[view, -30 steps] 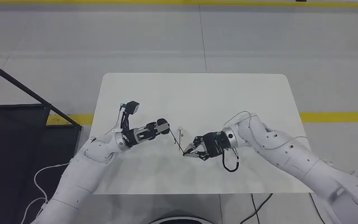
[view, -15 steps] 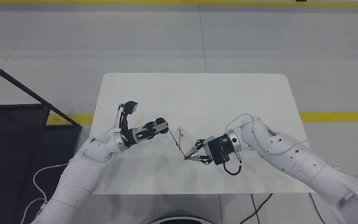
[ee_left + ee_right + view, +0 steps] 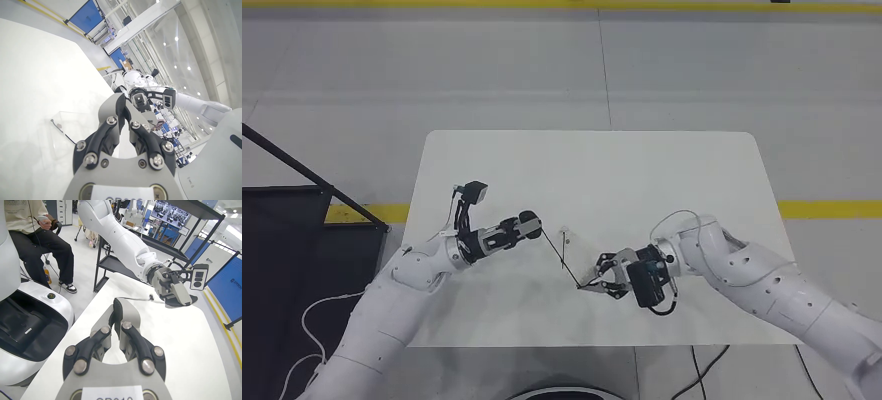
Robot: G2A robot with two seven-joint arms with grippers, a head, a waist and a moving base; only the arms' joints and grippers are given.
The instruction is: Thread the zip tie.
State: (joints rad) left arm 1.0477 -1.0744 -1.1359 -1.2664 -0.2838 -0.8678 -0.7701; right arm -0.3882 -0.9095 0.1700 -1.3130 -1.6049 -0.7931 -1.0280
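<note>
Pinches zip tie (image 3: 564,262) at both ends, over front-middle of counter (image 3: 642,170): tail tip in right pincer (image 3: 589,285), pads pressed together; head end seemingly in left pincer (image 3: 535,224), also pressed together. Could slip from shallow tip grip if pulled. Could buckle or twist if pushed, missing head slot. Could knock pincers together, so near.

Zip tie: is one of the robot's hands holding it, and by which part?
Yes. The right hand pinches the zip tie at its thin tail tip; the head end is near the shut left hand, which seems to grip it.
</note>
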